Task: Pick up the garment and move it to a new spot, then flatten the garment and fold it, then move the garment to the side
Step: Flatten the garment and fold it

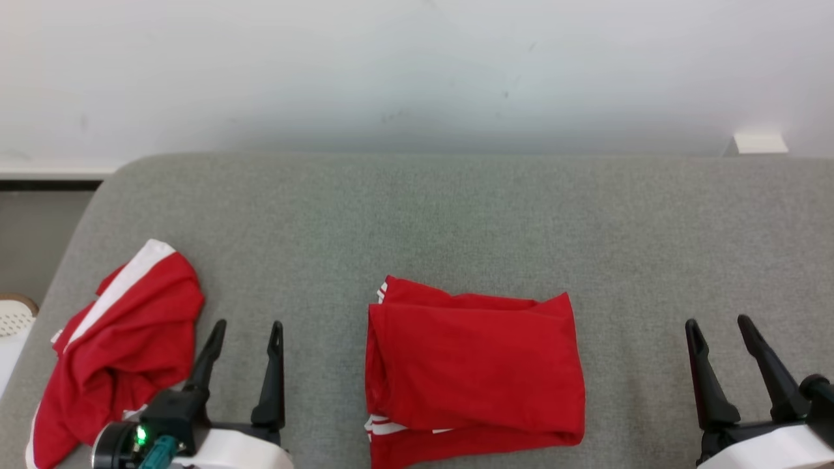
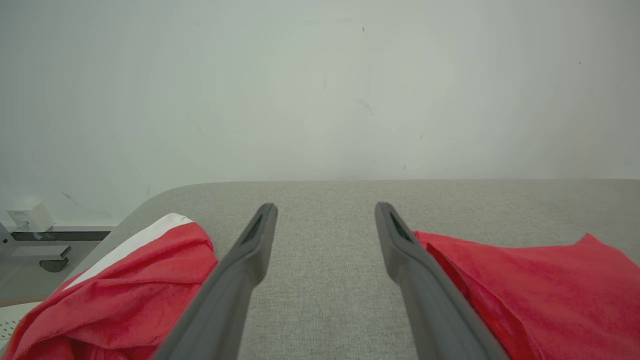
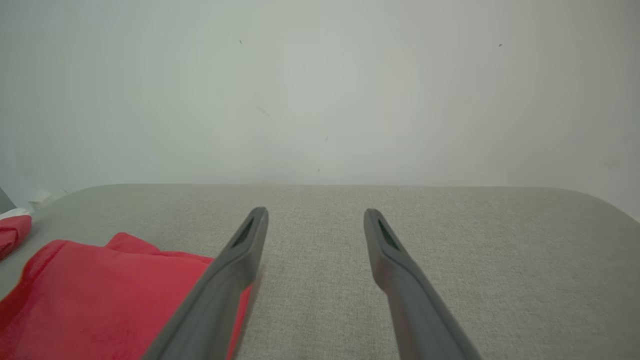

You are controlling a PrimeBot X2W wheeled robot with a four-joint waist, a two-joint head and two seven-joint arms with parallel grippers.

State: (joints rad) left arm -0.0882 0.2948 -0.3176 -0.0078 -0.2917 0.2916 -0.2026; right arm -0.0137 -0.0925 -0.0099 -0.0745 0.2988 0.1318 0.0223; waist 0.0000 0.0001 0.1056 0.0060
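Note:
A red garment (image 1: 475, 365) lies folded into a rough rectangle on the grey padded surface (image 1: 456, 215), near the front edge at the middle; white stripes show at its left corners. It also shows as the garment (image 2: 540, 285) right of my left fingers and the garment (image 3: 115, 290) left of my right fingers. A second red garment (image 1: 124, 339) with a white band lies crumpled at the front left, also seen as the crumpled garment (image 2: 135, 295). My left gripper (image 1: 249, 324) stands open between the two, holding nothing. Well right of the folded garment, my right gripper (image 1: 717, 320) is open and holds nothing.
A pale wall rises behind the surface. A small white box (image 1: 759, 143) sits at the back right edge. A white perforated object (image 1: 13, 316) shows beyond the left edge, below the surface. Bare grey surface stretches across the back and right.

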